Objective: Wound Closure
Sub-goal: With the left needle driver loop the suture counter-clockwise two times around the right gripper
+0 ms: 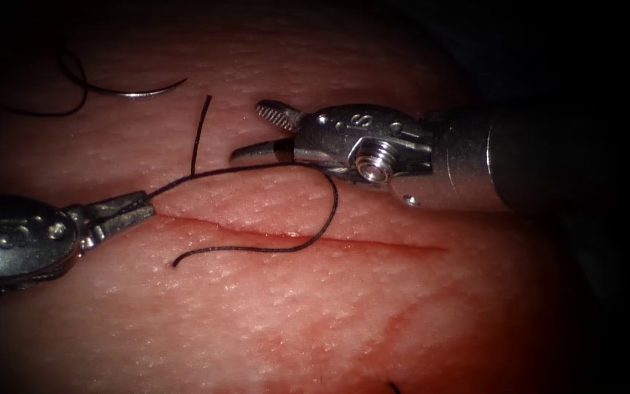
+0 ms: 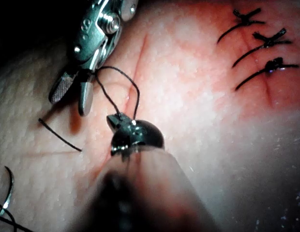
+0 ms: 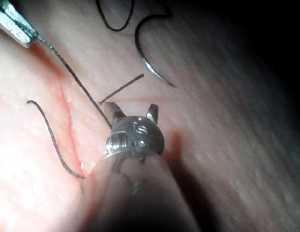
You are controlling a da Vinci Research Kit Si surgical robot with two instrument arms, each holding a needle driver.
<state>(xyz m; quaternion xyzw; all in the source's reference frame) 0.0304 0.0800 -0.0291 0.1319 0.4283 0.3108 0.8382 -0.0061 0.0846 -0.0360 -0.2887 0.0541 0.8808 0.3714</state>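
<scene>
The needle [image 1: 140,93] lies loose on the tissue [image 1: 329,306], its curve running left-right, its left end lost in shadow. The left tool [image 1: 129,209] clamps the thread [image 1: 257,169]; the right tool [image 1: 260,131] gapes, empty.

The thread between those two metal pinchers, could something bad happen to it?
Maybe. The left tool has its jaws shut on the thread, which runs past the right tool, whose jaws are open. A hard tug might snap it. The needle lies loose on the tissue, where thread could snag.
</scene>
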